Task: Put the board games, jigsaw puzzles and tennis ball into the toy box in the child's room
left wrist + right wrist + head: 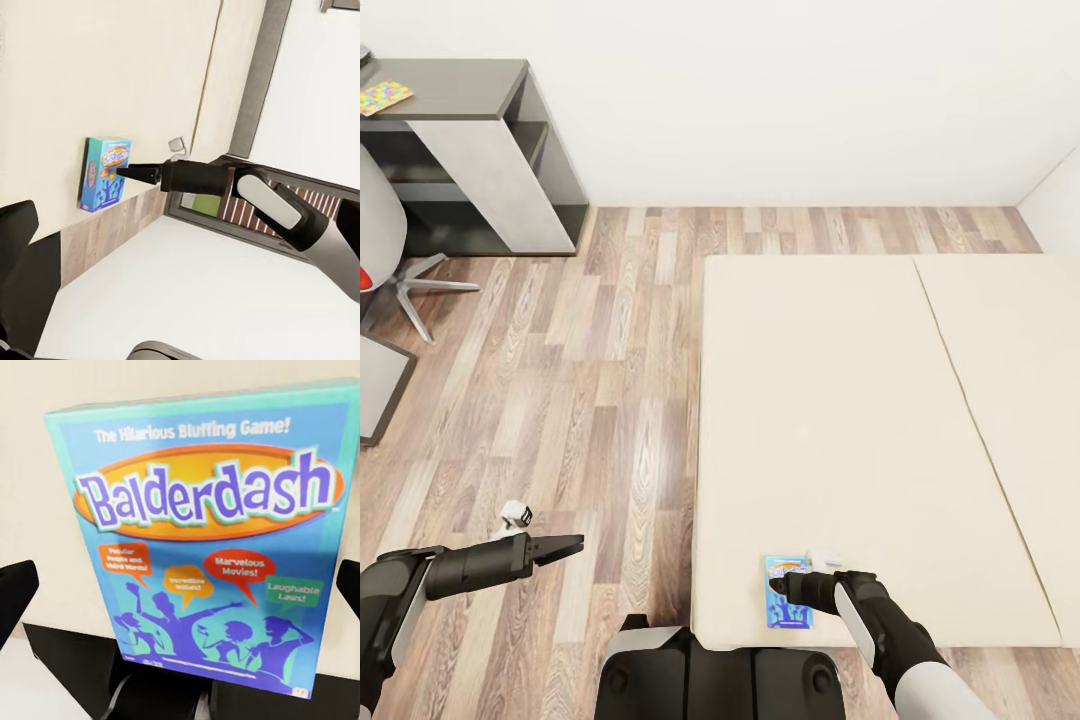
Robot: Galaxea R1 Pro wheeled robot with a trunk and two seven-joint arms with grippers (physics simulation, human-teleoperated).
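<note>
Head view: your right end effector (780, 579) reaches low over the board game (788, 606) on the bed (840, 420), fingers apart; left end effector (572, 545) is open over the floor.

Board games: one (788, 592), light blue, at the near edge of the bed
Jigsaws: one (384, 97), on the bench at far left
Beds: one (880, 400), at right
Mattress sections: two, side by side
Benches: one (460, 90), far left
Chairs: one (385, 240), at left beside the bench
Arms: two, left (470, 568) and right (880, 620)
Small white objects: two, one mounted on each arm
</note>
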